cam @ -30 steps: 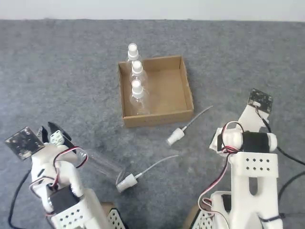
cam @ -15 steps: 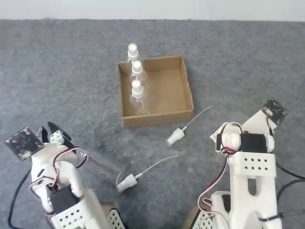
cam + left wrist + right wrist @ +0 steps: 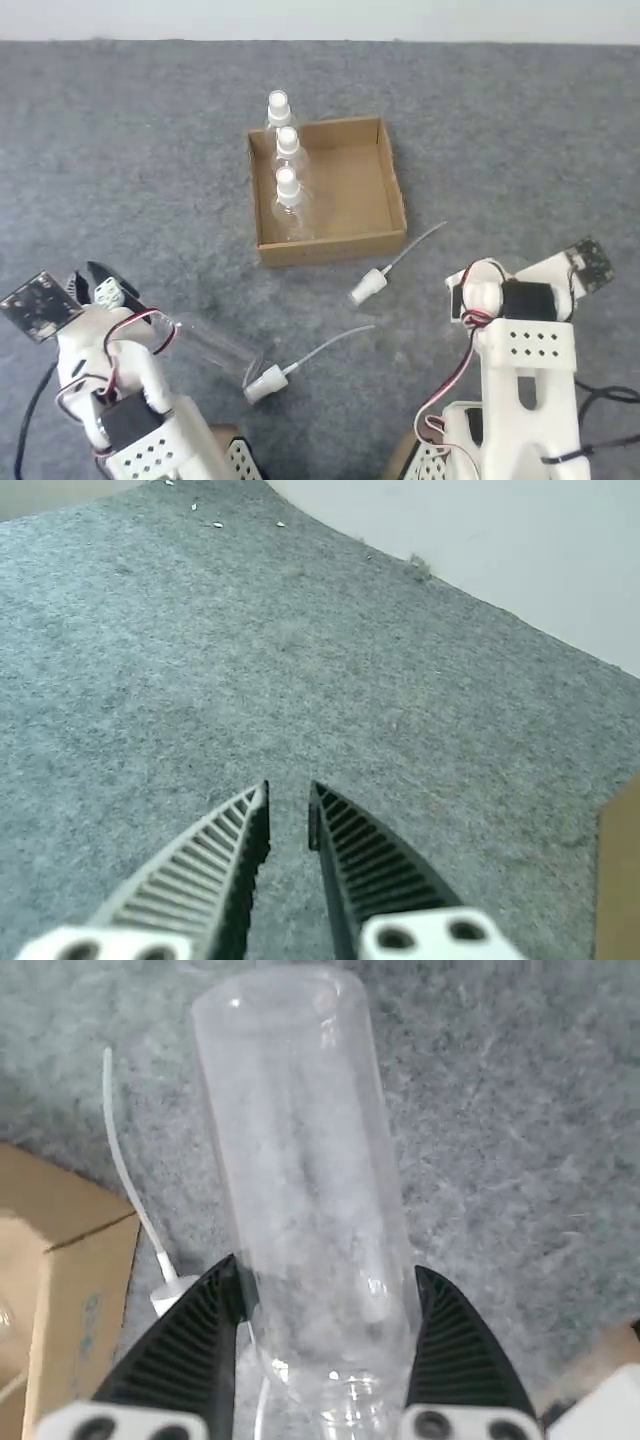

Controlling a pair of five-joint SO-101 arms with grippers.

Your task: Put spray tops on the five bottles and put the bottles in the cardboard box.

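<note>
Bottle [image 3: 300,1140] clamped in right hand [image 3: 325,1272]; box [image 3: 75,1290] print unreadable.

You're looking down on a grey carpet [image 3: 130,150] that's running from the near edge all the way to the back, its nap showing rough and mottled. Along the far side a pale wall [image 3: 320,20] is meeting it in a straight line. In the left wrist view, a few white specks [image 3: 218,524] are lying on the carpet close to that wall, and a small tuft [image 3: 418,565] of fluff is sitting right at the seam.
</note>
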